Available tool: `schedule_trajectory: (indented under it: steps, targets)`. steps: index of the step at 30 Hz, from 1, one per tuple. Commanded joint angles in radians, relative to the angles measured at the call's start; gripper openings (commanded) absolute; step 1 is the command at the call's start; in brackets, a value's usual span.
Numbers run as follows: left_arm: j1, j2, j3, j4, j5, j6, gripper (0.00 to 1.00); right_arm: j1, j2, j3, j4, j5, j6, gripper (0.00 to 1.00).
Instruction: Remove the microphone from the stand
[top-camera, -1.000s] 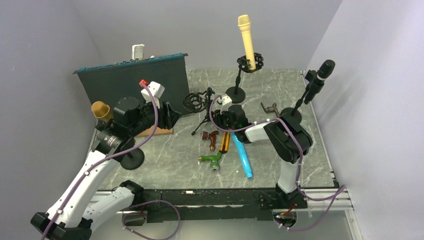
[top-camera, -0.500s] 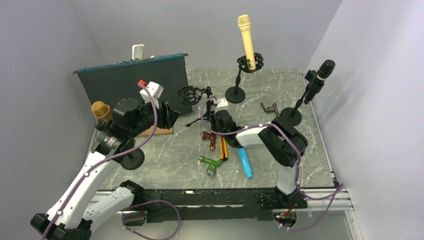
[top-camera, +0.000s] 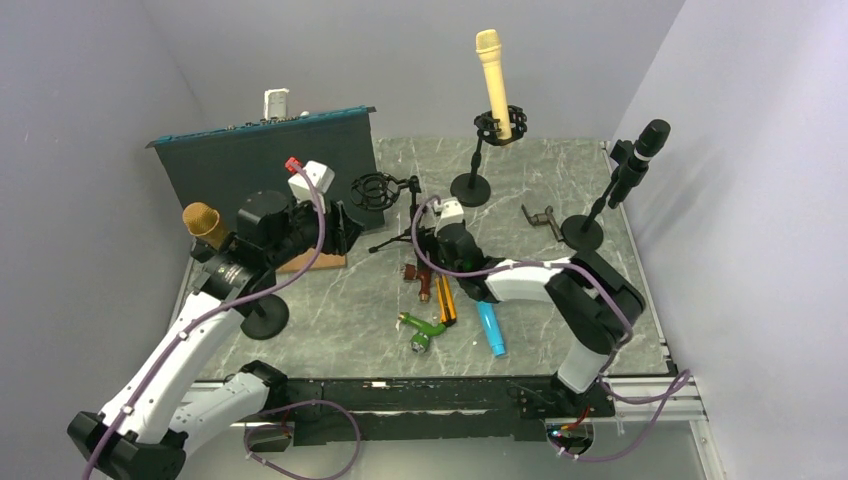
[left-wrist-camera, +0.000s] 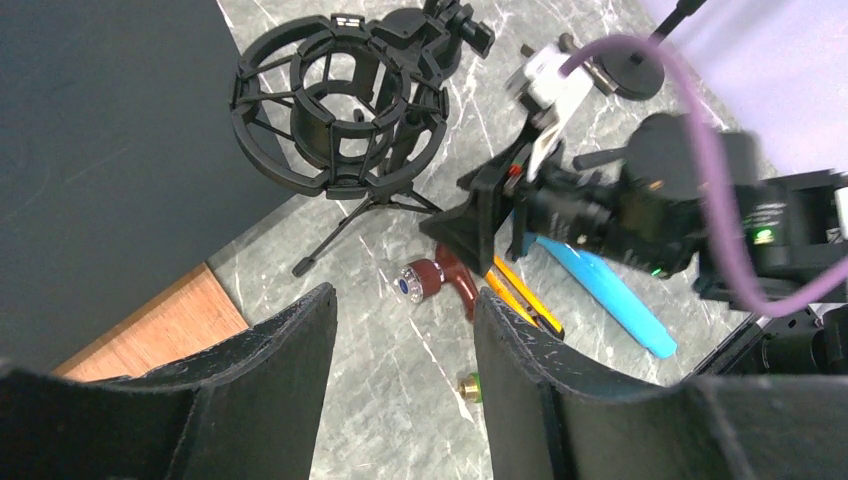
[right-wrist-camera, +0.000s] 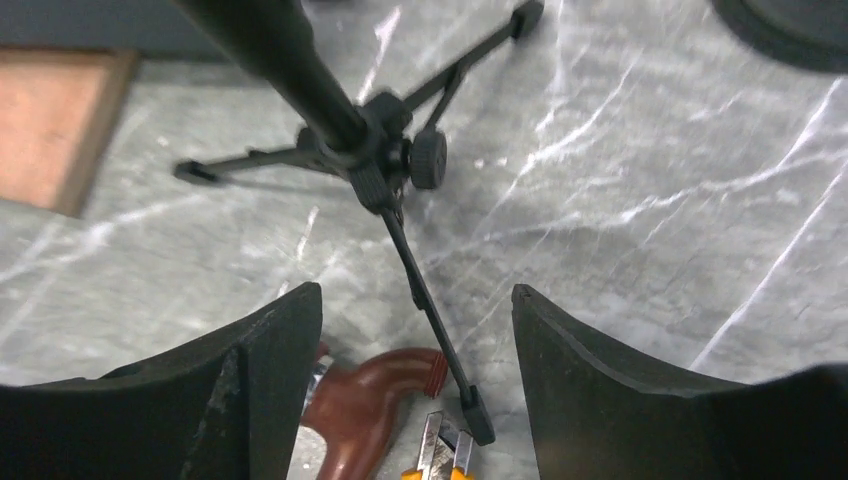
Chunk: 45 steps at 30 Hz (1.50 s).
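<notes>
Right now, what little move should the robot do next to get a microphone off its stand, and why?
Probably swing the left gripper over toward the gold microphone. It and the right gripper are both open and empty, and the round holder on the tripod between them has no microphone in it. The gold one stands close by on the left.

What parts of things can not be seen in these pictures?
- Gold mic, top view: its clip and pole are hidden by the left arm.
- White object, top view: only its top shows above the panel.
- Tripod, right wrist view: its upper part is cut off by the top edge.
- Green tool, left wrist view: mostly behind a finger.
</notes>
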Motion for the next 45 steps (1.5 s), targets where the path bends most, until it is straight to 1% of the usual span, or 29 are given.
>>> schedule_trajectory:
  steps: [1, 4, 7, 8, 10, 15, 20, 23, 27, 29, 31, 34, 40, 45]
  targets:
    - [0.004, 0.045, 0.036, 0.045, 0.043, -0.016, 0.57, -0.06, -0.12, -0.023, 0.016, -0.14, 0.004, 0.74]
    - [0.005, 0.08, 0.076, 0.027, 0.068, -0.027, 0.57, -0.154, -0.14, 0.015, -0.043, -0.36, 0.072, 0.75]
    - [0.003, 0.106, 0.133, -0.01, 0.062, -0.029, 0.57, -0.256, -0.114, 0.108, -0.176, -0.526, 0.221, 0.76]
    - [0.003, 0.11, 0.151, -0.019, 0.06, -0.028, 0.58, -0.285, -0.107, 0.124, -0.182, -0.605, 0.261, 0.76]
    - [0.003, 0.116, 0.196, -0.032, 0.062, -0.032, 0.58, -0.327, -0.11, 0.123, -0.129, -0.718, 0.336, 0.76]
    - [0.003, 0.153, 0.264, -0.033, 0.056, -0.011, 0.58, -0.379, -0.114, 0.104, 0.018, -0.822, 0.545, 0.76]
    - [0.003, 0.183, 0.264, -0.026, 0.014, 0.017, 0.58, -0.382, -0.039, 0.081, 0.241, -0.872, 0.778, 0.74]
    - [0.003, 0.179, 0.233, -0.013, 0.003, 0.022, 0.57, -0.382, -0.005, 0.062, 0.349, -0.853, 0.865, 0.72]
    - [0.011, 0.148, 0.141, 0.048, 0.014, 0.035, 0.57, -0.381, 0.006, 0.086, 0.339, -0.834, 0.866, 0.71]
    - [0.021, 0.139, 0.127, 0.051, 0.033, 0.03, 0.58, -0.381, -0.003, 0.089, 0.309, -0.813, 0.855, 0.69]
    - [0.024, 0.132, 0.126, 0.046, 0.03, 0.038, 0.58, -0.382, -0.01, 0.086, 0.3, -0.788, 0.848, 0.66]
    - [0.027, 0.126, 0.123, 0.04, 0.032, 0.039, 0.57, -0.38, -0.002, 0.097, 0.295, -0.774, 0.843, 0.58]
    - [0.027, 0.121, 0.11, 0.031, 0.04, 0.041, 0.57, -0.378, 0.02, 0.087, 0.338, -0.762, 0.87, 0.48]
    - [0.028, 0.114, 0.108, 0.037, 0.052, 0.041, 0.57, -0.364, 0.046, 0.11, 0.345, -0.773, 0.872, 0.47]
